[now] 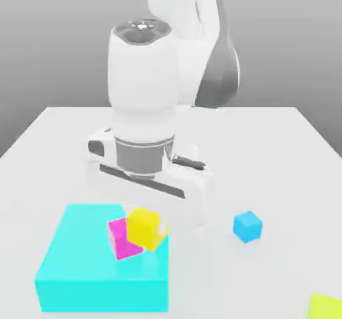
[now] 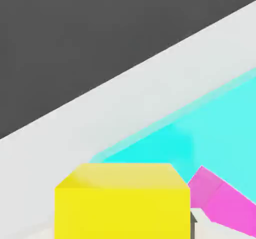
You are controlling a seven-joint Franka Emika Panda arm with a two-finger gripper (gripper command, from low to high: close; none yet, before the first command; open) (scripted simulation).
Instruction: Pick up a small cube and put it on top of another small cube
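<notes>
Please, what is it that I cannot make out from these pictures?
- Yellow cube: its underside; in the exterior view its top and sides face the camera.
- Magenta cube: partly hidden behind the yellow cube in the exterior view.
- Lime-yellow block: cut off by the exterior view's edge.

Exterior view facing the arm across the table (image 1: pixel 220 271); hand view close over cyan block (image 1: pixel 100 251).

White robot arm (image 1: pixel 143 77) bent downward, hand (image 1: pixel 150 189) low and pointing down, fingers (image 2: pixel 201 223) closed in a grip
</notes>
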